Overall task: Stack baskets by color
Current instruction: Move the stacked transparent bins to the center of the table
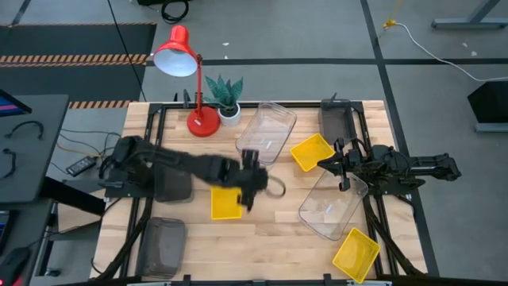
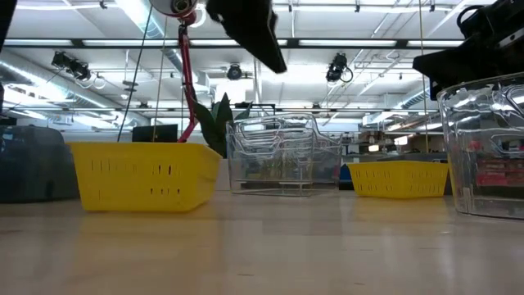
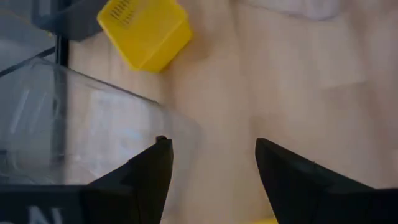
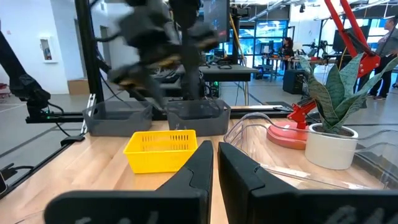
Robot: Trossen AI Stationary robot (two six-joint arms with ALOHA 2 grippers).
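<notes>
While the baskets lie scattered over the wooden tabletop (image 1: pixel 270 230), none of them is stacked on another. One yellow basket (image 1: pixel 225 203) sits near the middle of the tabletop, a second yellow basket (image 1: pixel 311 152) lies toward the far edge, right of centre, and a third yellow basket (image 1: pixel 355 254) rests at the near right corner. One clear basket (image 1: pixel 266 131) lies by the far edge just beside the second yellow one, and another clear basket (image 1: pixel 333 205) sits on the right half, between the second and third yellow baskets. Grey baskets are spread around the rim: one grey basket (image 1: pixel 163 246) at the near left corner, another grey basket (image 1: pixel 171 184) by the left edge, partly under the left arm, and a third grey basket (image 1: pixel 336 119) at the far right corner.

Over the tabletop's middle, the left end effector (image 1: pixel 252 184) hangs just beside the central yellow basket, its fingers (image 3: pixel 149 174) spread apart with nothing between them. Above the right-hand clear basket's far rim, the right end effector (image 1: pixel 343 165) has its fingers pressed together; whether it touches the rim I cannot tell.

Along the far edge, left of centre, stand a red desk lamp (image 1: pixel 186 67) and a small potted plant (image 1: pixel 226 99).
</notes>
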